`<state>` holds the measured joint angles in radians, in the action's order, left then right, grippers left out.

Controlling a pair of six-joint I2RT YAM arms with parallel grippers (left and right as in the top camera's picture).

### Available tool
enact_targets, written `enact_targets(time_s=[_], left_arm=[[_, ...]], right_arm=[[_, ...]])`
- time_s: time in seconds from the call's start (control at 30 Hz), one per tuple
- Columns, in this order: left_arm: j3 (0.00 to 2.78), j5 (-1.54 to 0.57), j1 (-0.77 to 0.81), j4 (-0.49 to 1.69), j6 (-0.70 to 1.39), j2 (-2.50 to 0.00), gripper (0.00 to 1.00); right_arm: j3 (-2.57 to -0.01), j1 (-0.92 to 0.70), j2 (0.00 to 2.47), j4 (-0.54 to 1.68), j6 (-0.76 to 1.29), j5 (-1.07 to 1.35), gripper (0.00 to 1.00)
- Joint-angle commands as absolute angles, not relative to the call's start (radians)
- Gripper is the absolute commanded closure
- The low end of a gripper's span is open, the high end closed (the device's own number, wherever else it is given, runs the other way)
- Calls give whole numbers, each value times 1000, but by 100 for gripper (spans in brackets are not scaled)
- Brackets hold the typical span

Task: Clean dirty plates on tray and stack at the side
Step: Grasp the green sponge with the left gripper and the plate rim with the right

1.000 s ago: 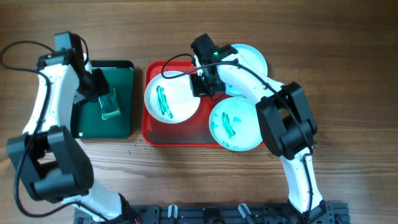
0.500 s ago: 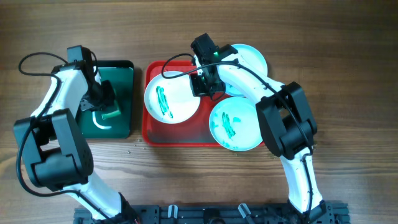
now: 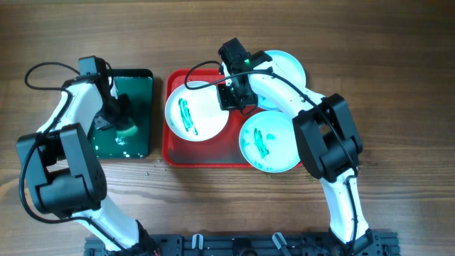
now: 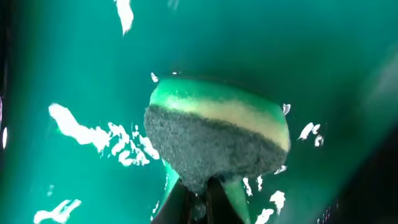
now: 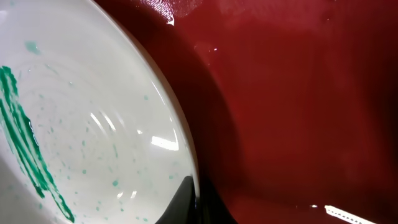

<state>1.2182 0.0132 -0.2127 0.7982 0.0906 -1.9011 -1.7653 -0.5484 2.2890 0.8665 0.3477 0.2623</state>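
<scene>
Wood-grain desk carries a large red rectangular plastic tray at its middle and a smaller dark green tray just to its left. On the left part of the red tray lies a round white plate with green streaks across it. A pale turquoise-rimmed plate with a green smear overlaps the tray's near right corner, partly over the desk. A second turquoise-rimmed plate sits at the far right corner, largely hidden behind the right arm.

The right hand is at the white plate's right rim. Its wrist view shows the fingertips pinched on that rim, one above and one below, with the bare red floor of the tray beside them.

The left hand is down over the dark green tray. It is closed on a sponge with a dark scouring face and a yellow-green body, which touches the tray floor among white flecks.
</scene>
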Motion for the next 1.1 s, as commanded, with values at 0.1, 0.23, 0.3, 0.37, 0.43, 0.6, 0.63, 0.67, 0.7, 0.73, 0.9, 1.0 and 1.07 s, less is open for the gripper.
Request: enact_targets(time_s=[0.1,0.23,0.3,0.37,0.43,0.6,0.63,0.67,0.7,0.73,0.9,1.0,1.07], left_arm=[[1394,-7,-220,983,86,-1896,96],[1427,21,-220,976,85,-1896,96],[1419,69,-220,928,85,-1900,96],[1404,77,-220,885,81,-1900,96],[1370,77,-220,842,82,-1900,96],[1271,77,-220,754,83,-1900,96],[1257,77,-220,740,82,-1901,96],[1240,77,-220,722,83,-1901,96],[1227,77,-220,707,83,-1901,96],[1207,77,-220,681,83,-1901,96],[1116,77,-220,545,92,-1929,96],[1089,77,-220,510,112,-1991,96],[1083,76,-220,500,117,-2049,96]], right_arm=[[-1788,-530,2313,854,345,361,96],[-1788,-529,2313,850,343,361,96],[-1788,-529,2313,849,342,361,96],[-1788,-529,2313,849,340,360,96],[-1787,-529,2313,849,340,360,96],[-1787,-529,2313,847,340,360,96],[-1787,-529,2313,847,340,360,96],[-1787,-529,2313,847,340,360,96],[-1787,-529,2313,847,340,360,96],[-1787,-529,2313,848,341,360,96],[-1787,-529,2313,848,340,360,96],[-1787,-529,2313,848,340,360,96],[-1787,-529,2313,848,340,360,96]])
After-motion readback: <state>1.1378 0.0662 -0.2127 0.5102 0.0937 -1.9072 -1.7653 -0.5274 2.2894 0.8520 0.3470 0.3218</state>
